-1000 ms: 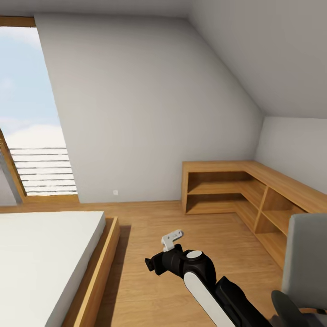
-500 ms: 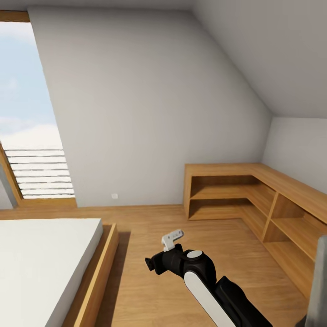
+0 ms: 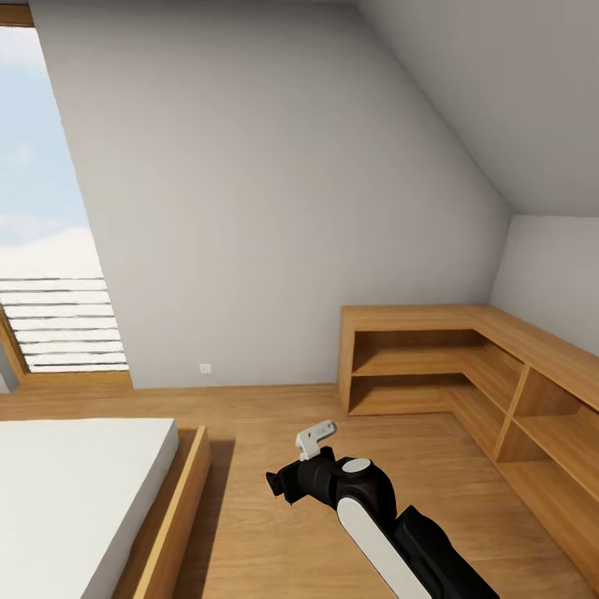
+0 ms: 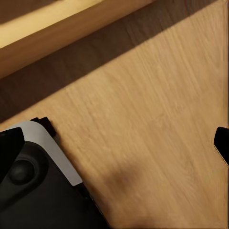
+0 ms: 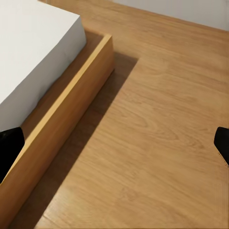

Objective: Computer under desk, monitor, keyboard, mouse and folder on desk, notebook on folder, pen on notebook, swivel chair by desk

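I am in the bedroom, facing a grey wall [image 3: 274, 208] under a sloped ceiling, with wood floor [image 3: 274, 532] ahead. My right arm [image 3: 366, 516] reaches from the lower right of the head view, and its black wrist end [image 3: 283, 484] hangs over the floor. In the right wrist view, my right gripper [image 5: 114, 145] is open and empty above the floor beside the bed, one dark fingertip at each picture edge. My left gripper [image 4: 114, 148] hangs over bare floor next to my own black and white base [image 4: 33, 181]; one fingertip [image 4: 222, 143] sits at the picture edge.
A low bed [image 3: 75, 491] with a white mattress and oak frame [image 3: 179, 507] fills the lower left. An L-shaped oak shelf unit [image 3: 433, 358] runs along the back and right walls. A tall window [image 3: 50, 249] with slats is at the far left. Open floor lies between bed and shelves.
The whole head view has shifted as the camera moved: the window slid left, the shelves right, and the grey chair at the right edge has left the picture. The arm's pose is unchanged.
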You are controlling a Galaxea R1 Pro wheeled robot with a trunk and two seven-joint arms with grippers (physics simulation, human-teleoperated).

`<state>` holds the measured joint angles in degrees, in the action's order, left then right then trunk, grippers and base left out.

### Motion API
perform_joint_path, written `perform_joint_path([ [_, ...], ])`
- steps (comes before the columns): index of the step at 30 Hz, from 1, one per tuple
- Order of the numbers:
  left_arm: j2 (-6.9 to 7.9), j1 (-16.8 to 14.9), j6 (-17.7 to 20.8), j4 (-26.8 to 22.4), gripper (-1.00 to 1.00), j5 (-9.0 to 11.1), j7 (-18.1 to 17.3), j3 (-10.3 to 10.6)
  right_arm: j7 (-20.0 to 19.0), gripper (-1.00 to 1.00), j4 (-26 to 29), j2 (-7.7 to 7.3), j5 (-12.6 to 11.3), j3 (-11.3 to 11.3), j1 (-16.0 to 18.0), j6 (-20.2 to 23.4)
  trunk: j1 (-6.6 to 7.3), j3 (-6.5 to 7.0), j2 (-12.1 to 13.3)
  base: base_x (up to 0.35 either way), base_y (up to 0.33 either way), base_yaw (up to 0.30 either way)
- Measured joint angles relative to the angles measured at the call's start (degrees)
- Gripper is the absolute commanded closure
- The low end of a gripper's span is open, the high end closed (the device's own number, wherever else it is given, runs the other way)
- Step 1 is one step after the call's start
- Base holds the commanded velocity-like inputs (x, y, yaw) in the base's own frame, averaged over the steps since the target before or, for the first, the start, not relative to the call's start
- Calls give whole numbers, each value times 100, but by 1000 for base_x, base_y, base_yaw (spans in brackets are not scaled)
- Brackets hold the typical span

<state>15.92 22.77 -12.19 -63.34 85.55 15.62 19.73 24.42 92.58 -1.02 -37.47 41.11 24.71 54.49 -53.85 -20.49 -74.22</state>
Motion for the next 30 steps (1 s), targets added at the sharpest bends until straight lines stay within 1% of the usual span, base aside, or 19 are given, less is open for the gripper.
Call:
perform_joint_path([
  [17,0,-39,8,13,-100,0,-3,0,3,-100,0,0,4,-7,0,-9,0,0,0,341,0,-1],
  [25,0,-52,9,52,-100,-5,-13,2,3,-100,1,0,5,-37,-3,-16,0,0,0,341,0,-62],
  [27,-1,-57,10,51,-100,-34,-15,5,3,-100,1,0,5,-43,-4,-19,0,0,0,341,0,-110],
  [29,-2,-74,16,47,-100,-158,-20,5,3,-100,1,-4,5,-48,-6,-29,0,0,0,341,0,-125],
  [30,-2,-75,16,47,-100,-160,-20,5,3,-100,1,-4,5,-48,-6,-29,0,0,0,341,0,-135],
])
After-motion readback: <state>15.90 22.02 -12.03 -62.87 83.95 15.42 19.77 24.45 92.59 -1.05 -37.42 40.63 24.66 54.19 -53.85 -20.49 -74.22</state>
